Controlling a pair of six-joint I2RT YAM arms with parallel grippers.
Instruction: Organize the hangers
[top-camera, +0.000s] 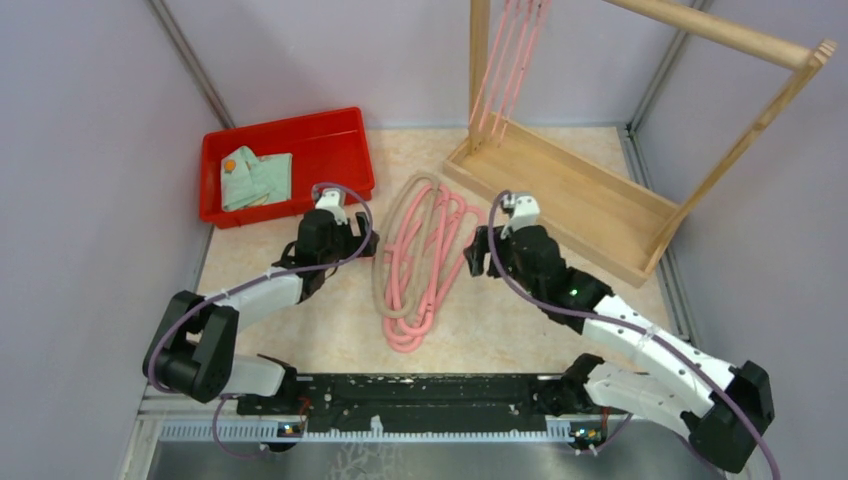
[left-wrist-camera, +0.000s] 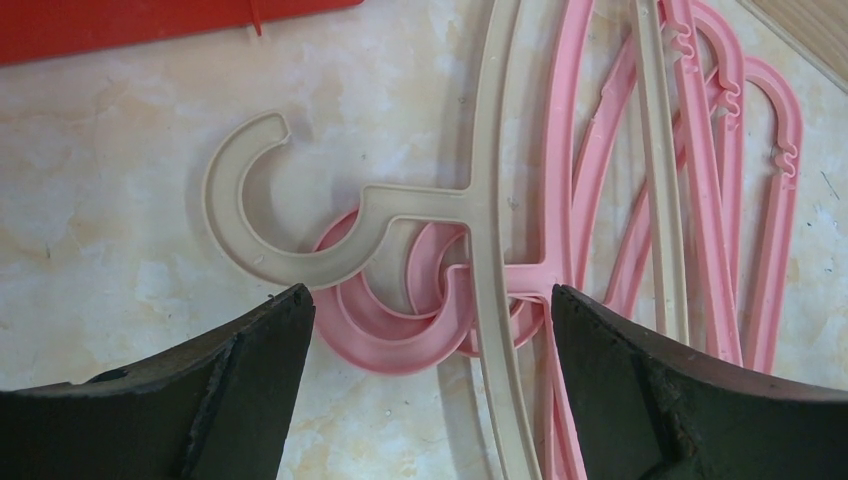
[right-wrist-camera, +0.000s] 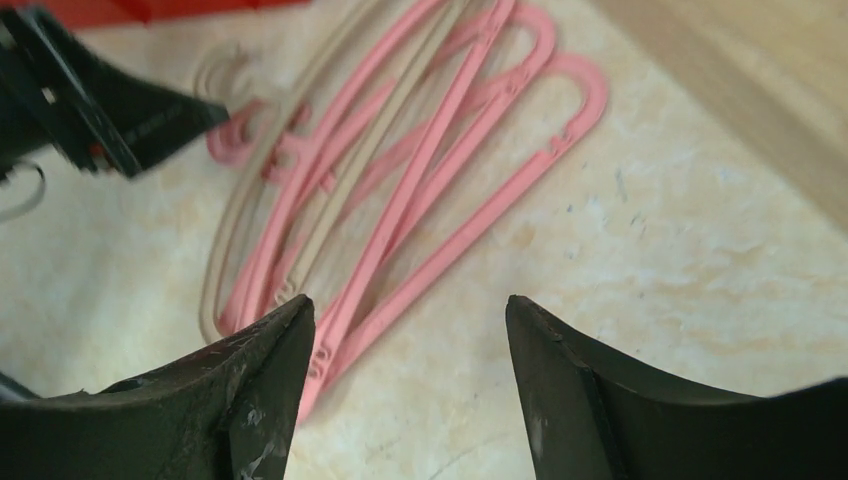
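Note:
A pile of hangers (top-camera: 420, 262), mostly pink with a pale beige one, lies flat on the table between my two grippers. Several more pink hangers (top-camera: 510, 60) hang from the wooden rack. My left gripper (top-camera: 352, 238) is open and empty just left of the pile. In the left wrist view (left-wrist-camera: 430, 292) its jaws straddle the pink hooks (left-wrist-camera: 395, 345), just below the beige hook (left-wrist-camera: 240, 215). My right gripper (top-camera: 474, 252) is open and empty at the pile's right side. In the right wrist view (right-wrist-camera: 408, 300) the pink hangers (right-wrist-camera: 440, 170) lie ahead to its left.
A wooden rack with a tray base (top-camera: 600, 215) and a top rod (top-camera: 720, 30) stands at the back right. A red bin (top-camera: 330, 135) holding a green cloth (top-camera: 255, 178) sits at the back left. Grey walls close in both sides.

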